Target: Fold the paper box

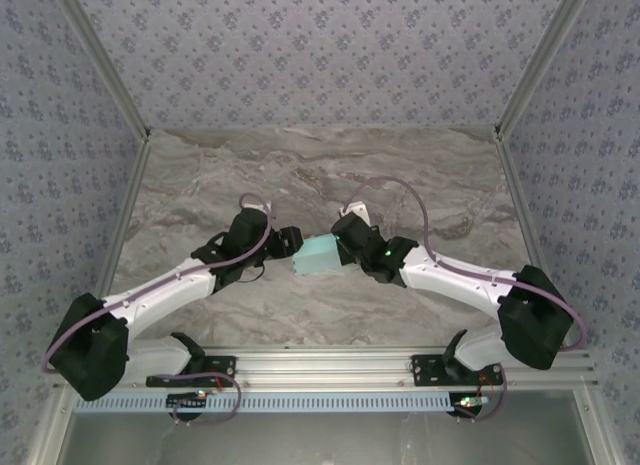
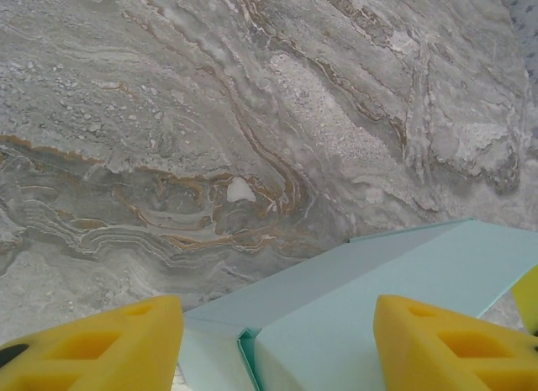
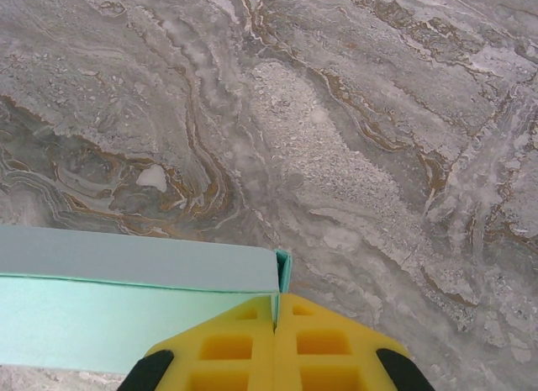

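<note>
Paper box [image 1: 318,255] above counter [image 1: 300,165]: right claw [image 3: 276,311] pressed together, pinching its corner edge; left claw [image 2: 277,307] spread, box end lying between its fingers [image 2: 92,349], grip not discernible.

From above, the left gripper [image 1: 290,242] and the right gripper [image 1: 343,247] hide both ends of the pale blue card box [image 1: 318,255]. In both wrist views the box [image 2: 378,282] and the yellow fingers [image 2: 92,349] run off the picture's edge.
</note>
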Controlling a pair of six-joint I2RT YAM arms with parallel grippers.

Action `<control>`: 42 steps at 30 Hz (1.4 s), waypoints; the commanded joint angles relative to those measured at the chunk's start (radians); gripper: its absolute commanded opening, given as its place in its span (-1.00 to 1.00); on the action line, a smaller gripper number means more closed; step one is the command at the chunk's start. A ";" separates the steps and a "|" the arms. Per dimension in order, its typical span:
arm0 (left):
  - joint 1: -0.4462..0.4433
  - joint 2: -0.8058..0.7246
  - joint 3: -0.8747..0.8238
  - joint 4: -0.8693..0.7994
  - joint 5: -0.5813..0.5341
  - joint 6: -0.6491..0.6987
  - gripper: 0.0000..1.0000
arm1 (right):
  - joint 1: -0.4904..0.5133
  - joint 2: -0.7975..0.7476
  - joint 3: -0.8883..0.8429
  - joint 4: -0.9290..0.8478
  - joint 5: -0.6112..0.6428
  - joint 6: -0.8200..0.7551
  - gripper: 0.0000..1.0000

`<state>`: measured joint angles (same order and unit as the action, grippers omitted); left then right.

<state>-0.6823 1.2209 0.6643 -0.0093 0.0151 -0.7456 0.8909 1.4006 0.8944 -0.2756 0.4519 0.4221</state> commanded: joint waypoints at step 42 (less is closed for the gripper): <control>-0.061 0.035 -0.035 -0.052 -0.078 0.025 0.20 | -0.338 -0.024 0.095 -0.032 -0.636 -0.138 0.02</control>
<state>-0.7357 1.2327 0.6273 0.0536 -0.0364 -0.7517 0.5819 1.3518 0.9680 -0.3374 -0.0284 0.2878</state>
